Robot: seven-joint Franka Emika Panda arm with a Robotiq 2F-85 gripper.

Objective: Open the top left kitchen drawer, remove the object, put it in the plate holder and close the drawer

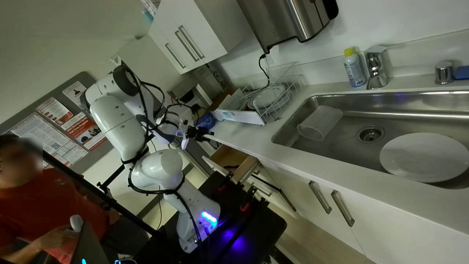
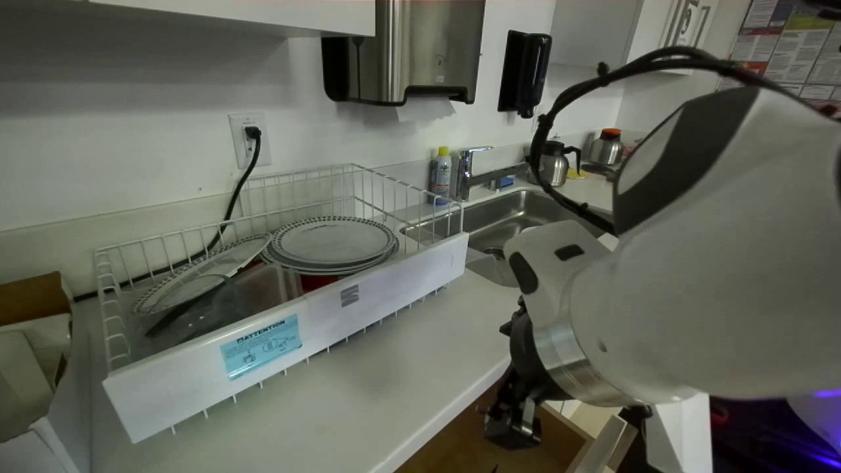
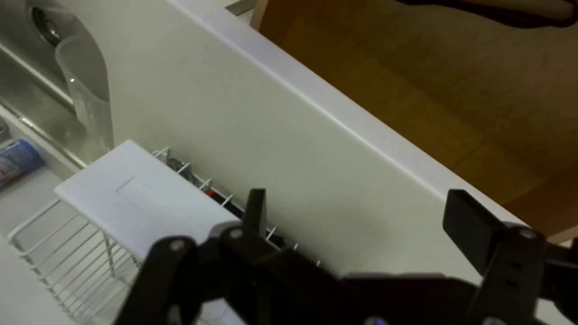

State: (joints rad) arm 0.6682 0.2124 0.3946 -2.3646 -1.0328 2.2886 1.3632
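white wood-lined drawer (image 1: pixel 244 169) open below white countertop's front edge (image 3: pixel 316 92), dark-edged object (image 3: pixel 501 16) inside; black gripper (image 3: pixel 356 214) spread, empty; removing, racking, closing likely remain.

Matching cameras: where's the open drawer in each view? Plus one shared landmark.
In an exterior view: open drawer, just below centre.
In an exterior view: open drawer at the bottom edge, right of centre, cut off.
In the wrist view: open drawer at top right, cut off.
Shared landmark: white wire rack, on the counter in all three.
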